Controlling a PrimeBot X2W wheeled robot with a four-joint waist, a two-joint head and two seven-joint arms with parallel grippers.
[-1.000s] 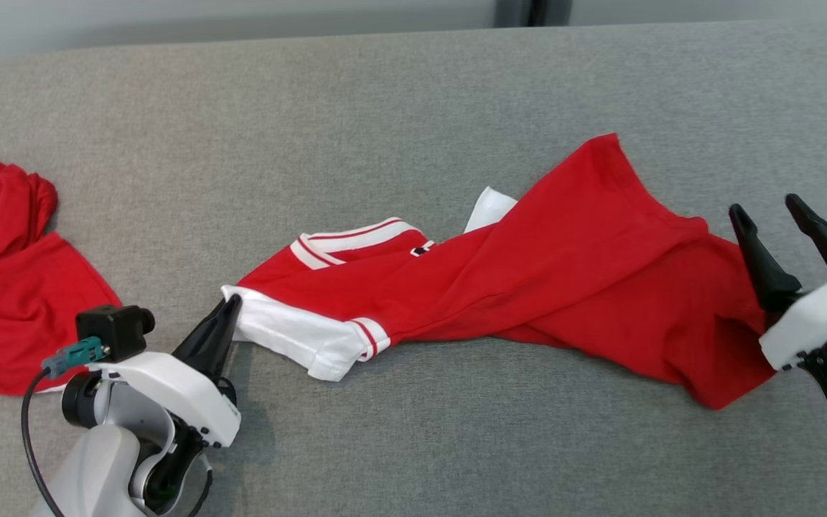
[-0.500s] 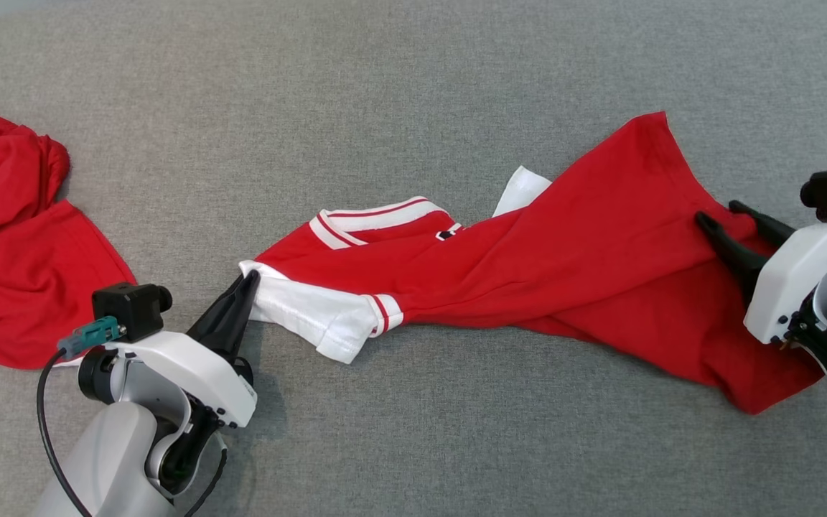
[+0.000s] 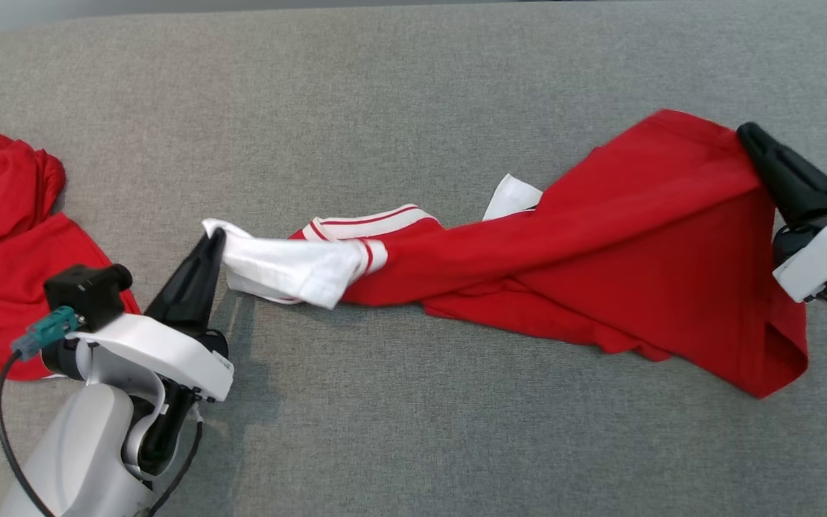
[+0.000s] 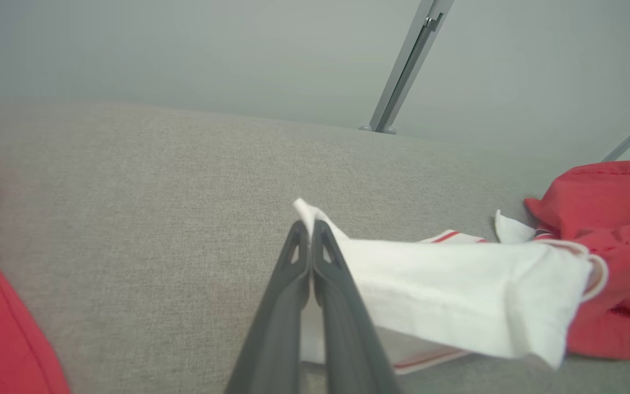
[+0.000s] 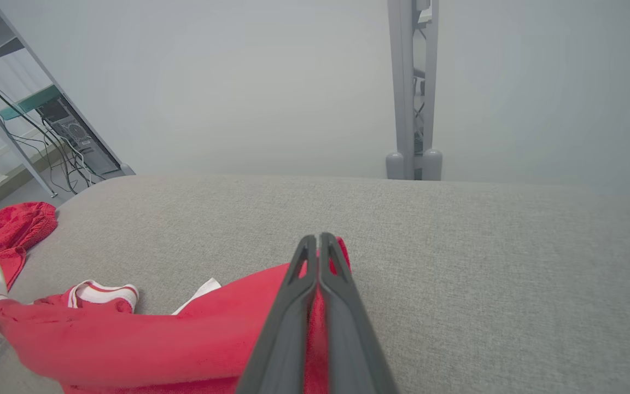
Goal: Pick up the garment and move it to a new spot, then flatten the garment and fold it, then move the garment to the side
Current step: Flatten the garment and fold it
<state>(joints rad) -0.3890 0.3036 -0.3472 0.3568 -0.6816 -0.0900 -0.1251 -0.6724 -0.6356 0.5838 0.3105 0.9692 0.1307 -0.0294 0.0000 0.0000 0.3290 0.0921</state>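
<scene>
The garment (image 3: pixel 600 258), a red shirt with white sleeves and a red-striped white collar, is stretched and twisted between my two grippers, its middle still on the grey surface. My left gripper (image 3: pixel 212 240) is shut on the white sleeve (image 3: pixel 277 266) at the shirt's left end; the left wrist view shows the left gripper (image 4: pixel 311 227) pinching the sleeve's corner (image 4: pixel 457 295). My right gripper (image 3: pixel 747 136) is shut on the red hem corner at the upper right; in the right wrist view the right gripper (image 5: pixel 319 241) clamps the red cloth (image 5: pixel 184 334).
A second red cloth (image 3: pixel 4 244) lies bunched at the left edge of the grey padded surface (image 3: pixel 385 108). Beyond the far edge stand a grey post (image 5: pixel 413 82) and a shelf frame with cables (image 5: pixel 47 126).
My right gripper closed on the shirt's red hem and lifted it up and right. My left gripper, still shut on the sleeve, raised it. The shirt went from lying slack to stretched.
</scene>
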